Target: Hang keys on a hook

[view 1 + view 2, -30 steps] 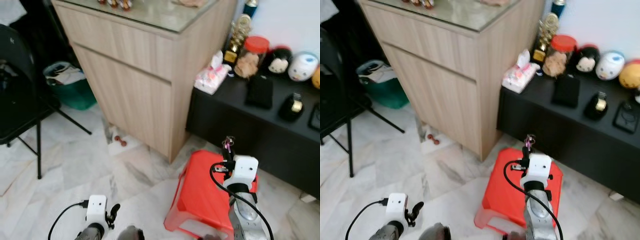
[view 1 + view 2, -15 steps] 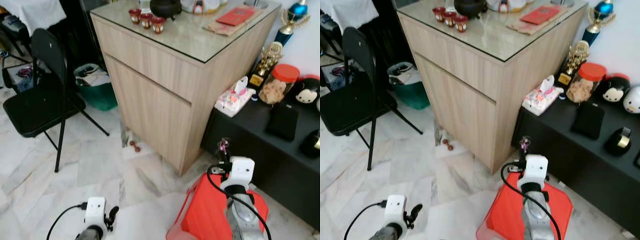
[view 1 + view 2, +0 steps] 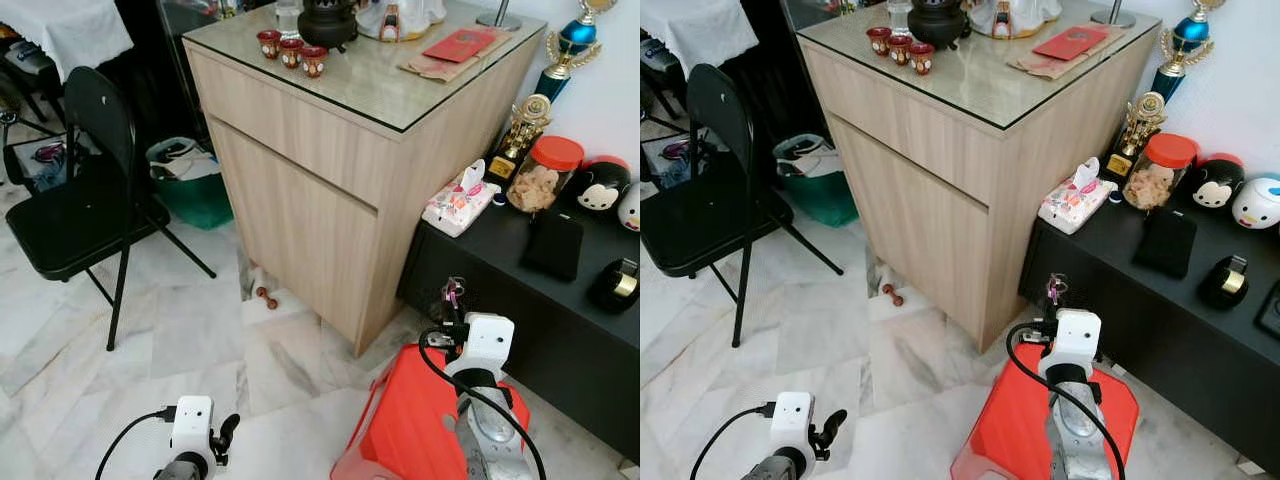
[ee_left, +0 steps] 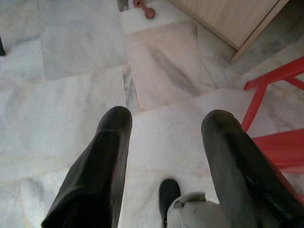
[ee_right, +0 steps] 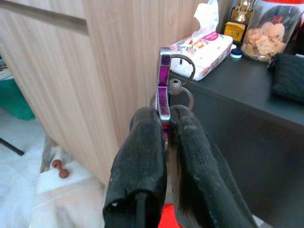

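Note:
My right gripper [image 3: 452, 303] is raised over the red stool [image 3: 405, 430] and is shut on the keys [image 5: 164, 88], a purple carabiner with metal rings sticking up past the fingertips [image 5: 183, 124]. In front of it stand the wooden cabinet's side [image 5: 109, 61] and the black low shelf [image 3: 540, 300]. My left gripper [image 3: 228, 432] hangs low over the marble floor; its two black fingers [image 4: 107, 156] stand apart with nothing between them. I see no hook.
A wooden cabinet [image 3: 330, 180] with a glass top stands ahead. The shelf to its right holds a tissue pack [image 3: 455, 200], a trophy [image 3: 525, 125], a jar [image 3: 542, 175] and plush toys. A black folding chair [image 3: 75, 200] and a green bin [image 3: 190, 185] are at left.
The view has pulled back and tilted up, so the cabinet top and chair now show. My right gripper still holds the keys up; the left arm hangs as before.

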You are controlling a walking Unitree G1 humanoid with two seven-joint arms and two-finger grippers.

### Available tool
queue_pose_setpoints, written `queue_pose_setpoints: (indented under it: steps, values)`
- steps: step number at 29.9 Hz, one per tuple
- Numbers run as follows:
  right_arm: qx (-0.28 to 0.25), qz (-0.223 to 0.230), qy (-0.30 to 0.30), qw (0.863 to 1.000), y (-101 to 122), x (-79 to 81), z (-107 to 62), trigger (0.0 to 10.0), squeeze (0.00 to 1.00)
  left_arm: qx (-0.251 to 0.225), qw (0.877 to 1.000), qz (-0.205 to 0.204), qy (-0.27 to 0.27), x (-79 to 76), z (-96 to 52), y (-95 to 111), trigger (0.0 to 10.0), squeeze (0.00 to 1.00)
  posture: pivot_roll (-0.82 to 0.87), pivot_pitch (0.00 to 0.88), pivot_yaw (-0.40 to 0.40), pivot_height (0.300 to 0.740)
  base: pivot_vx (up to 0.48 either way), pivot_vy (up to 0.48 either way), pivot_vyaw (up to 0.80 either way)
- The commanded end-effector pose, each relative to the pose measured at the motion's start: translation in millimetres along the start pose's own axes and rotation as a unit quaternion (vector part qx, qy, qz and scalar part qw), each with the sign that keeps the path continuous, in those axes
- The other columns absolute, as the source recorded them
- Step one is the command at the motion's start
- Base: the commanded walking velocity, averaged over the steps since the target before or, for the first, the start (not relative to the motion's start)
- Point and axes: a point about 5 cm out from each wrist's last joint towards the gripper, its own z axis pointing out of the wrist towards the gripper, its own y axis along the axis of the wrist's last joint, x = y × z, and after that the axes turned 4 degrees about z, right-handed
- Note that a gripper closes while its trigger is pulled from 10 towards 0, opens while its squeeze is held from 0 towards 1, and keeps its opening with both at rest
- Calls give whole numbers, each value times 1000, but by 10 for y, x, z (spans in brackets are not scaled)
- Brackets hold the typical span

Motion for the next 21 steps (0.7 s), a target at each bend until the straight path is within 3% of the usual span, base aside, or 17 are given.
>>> queue_pose_setpoints:
  steps: [1,21]
  values:
    - [7,3,-8,1000,-34,-10,-19,10000,0,18,1000,-7,2,8,-39,-94,10000,0,106,95,1,740,-322,0,0]
    - [27,21,-15,999,-55,1,42,10000,0,18,1000,-14,6,22,-40,-94,10000,0,108,108,-2,740,-322,0,0]
